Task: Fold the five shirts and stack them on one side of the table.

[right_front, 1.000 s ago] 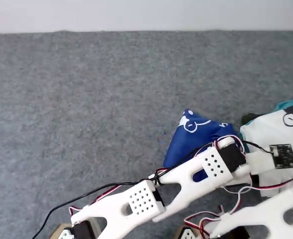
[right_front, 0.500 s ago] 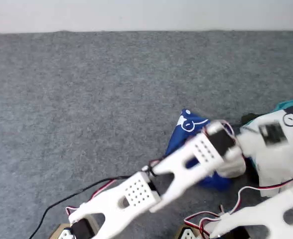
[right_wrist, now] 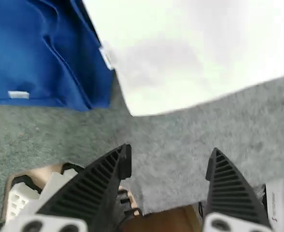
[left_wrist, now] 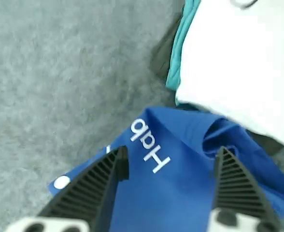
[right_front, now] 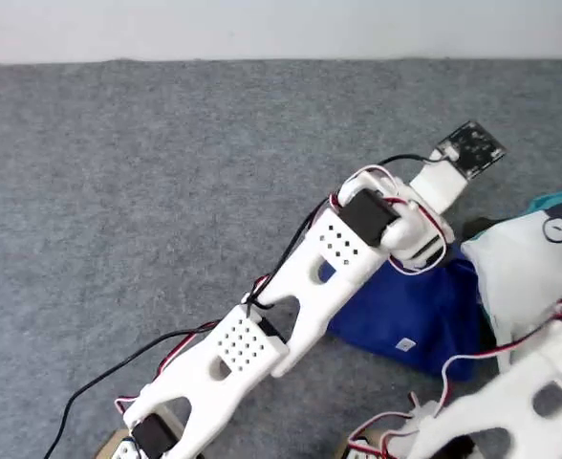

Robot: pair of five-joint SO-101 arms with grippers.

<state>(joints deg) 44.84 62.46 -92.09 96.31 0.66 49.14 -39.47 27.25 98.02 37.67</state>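
Here, in the high view, the left arm (right_front: 300,287) reaches across the blue shirt (right_front: 405,311), which lies crumpled on the grey table (right_front: 147,172) with a small white label (right_front: 405,345) on its near part. The white shirt (right_front: 529,273) touches the blue shirt's far side from that arm's base, on top of a teal shirt (right_front: 551,201), and the right arm (right_front: 520,402) lies just beside the blue shirt. In the left wrist view, the left gripper (left_wrist: 172,154) hangs over the blue shirt (left_wrist: 180,193) with its jaws spread wide, gripping nothing. White lettering (left_wrist: 150,145) is printed on the cloth there. In the right wrist view, the right gripper (right_wrist: 170,152) is likewise spread and empty over bare table near the blue shirt (right_wrist: 40,53), whose white label (right_wrist: 19,94) is too small to make out.
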